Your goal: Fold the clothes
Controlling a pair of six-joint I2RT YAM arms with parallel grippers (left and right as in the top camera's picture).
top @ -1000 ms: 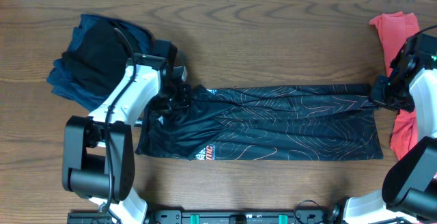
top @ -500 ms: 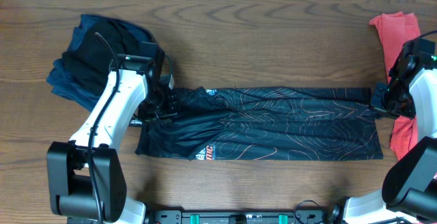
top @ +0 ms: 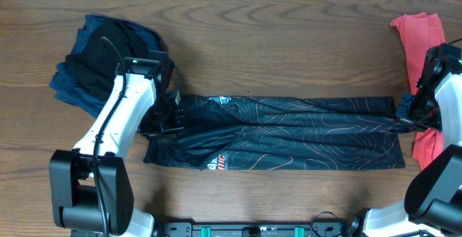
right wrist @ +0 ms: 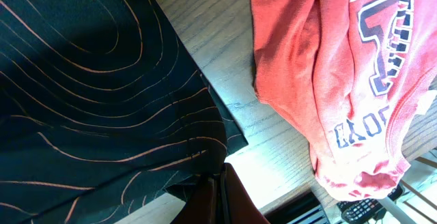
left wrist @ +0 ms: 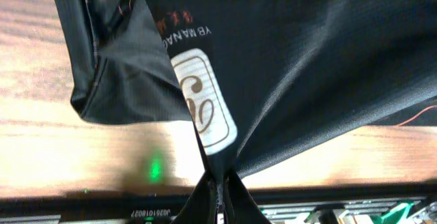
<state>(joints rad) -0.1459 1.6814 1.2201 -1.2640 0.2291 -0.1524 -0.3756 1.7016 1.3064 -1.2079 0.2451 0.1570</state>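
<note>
Your left jaws pinch black jersey (top: 289, 132) at left end; your right jaws pinch right end (fabric bunches into each in wrist views). Jersey lies as long folded strip across middle of worktop (top: 289, 42), stretched between both. Coral T-shirt (top: 417, 31) near right jaws; navy-black pile (top: 94, 67) at far left.
</note>
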